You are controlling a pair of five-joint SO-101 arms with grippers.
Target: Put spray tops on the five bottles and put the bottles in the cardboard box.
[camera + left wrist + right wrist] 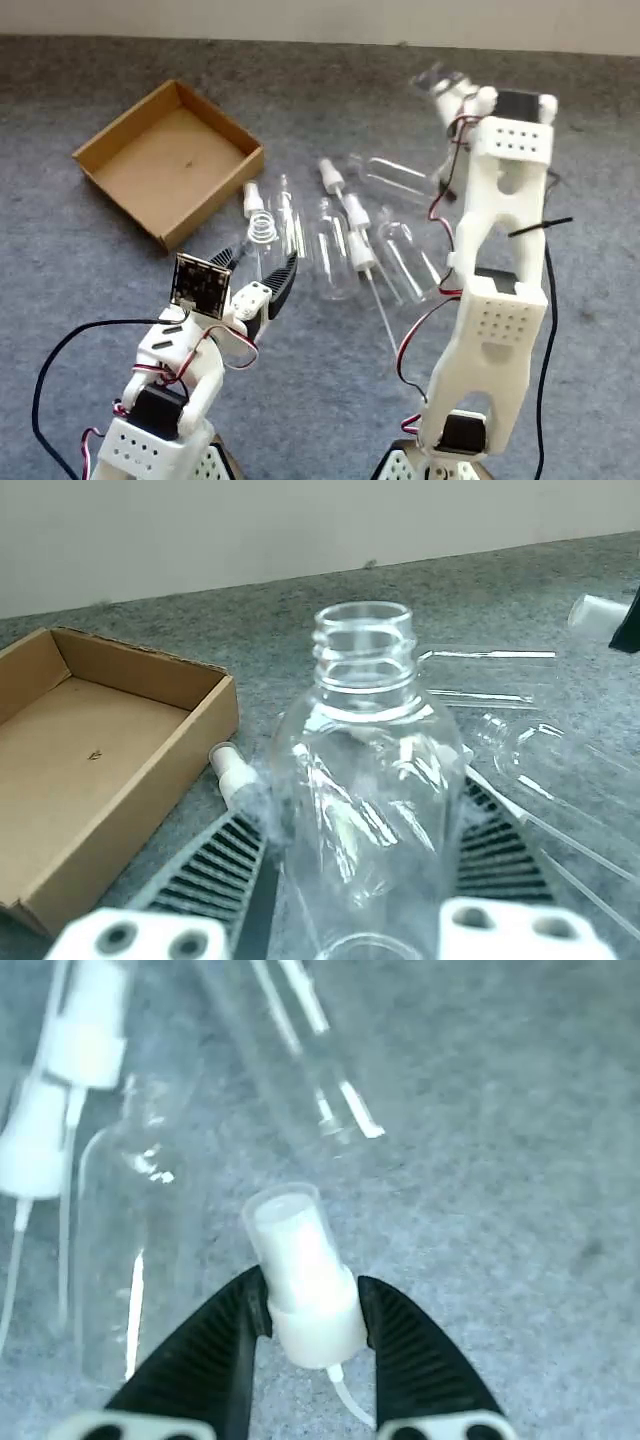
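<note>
Bottles [335,255] and spray tops [357,215] lie scattered beside cardboard box [170,165].

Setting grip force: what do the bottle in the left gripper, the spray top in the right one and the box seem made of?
Bottle: clear glossy plastic, probably; see-through with bright glints, though glass can't be excluded. Spray top: opaque white plastic, smooth, faint sheen. Box: brown matte cardboard, raw cut edges.
</note>
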